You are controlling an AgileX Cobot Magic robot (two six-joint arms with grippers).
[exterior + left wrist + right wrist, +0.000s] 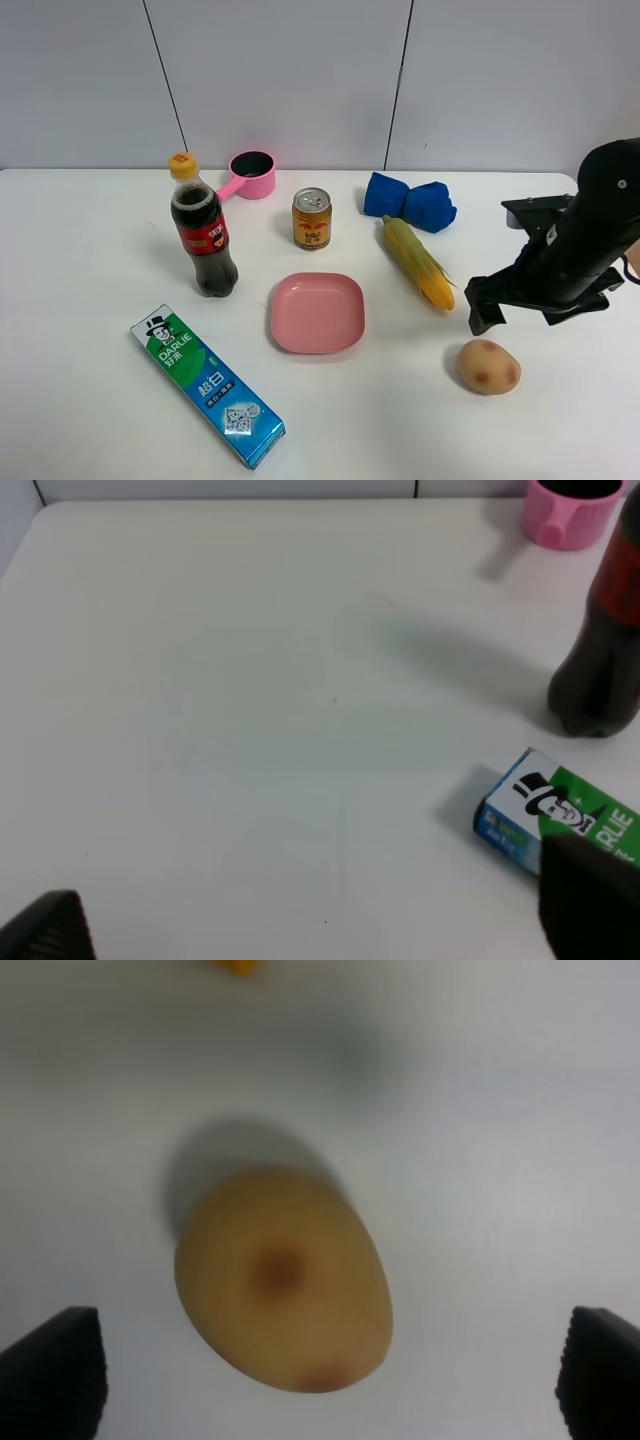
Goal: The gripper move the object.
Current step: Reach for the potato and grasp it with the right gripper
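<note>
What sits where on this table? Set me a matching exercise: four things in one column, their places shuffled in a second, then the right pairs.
Things
1. potato
2. can
3. toothpaste box
4. blue cloth

Places
A. just behind the pink plate
B. front left, in front of the cola bottle
C. front right, by the right gripper
D. at the far end of the corn cob

Pairs: 1-C, 2-A, 3-B, 4-D
</note>
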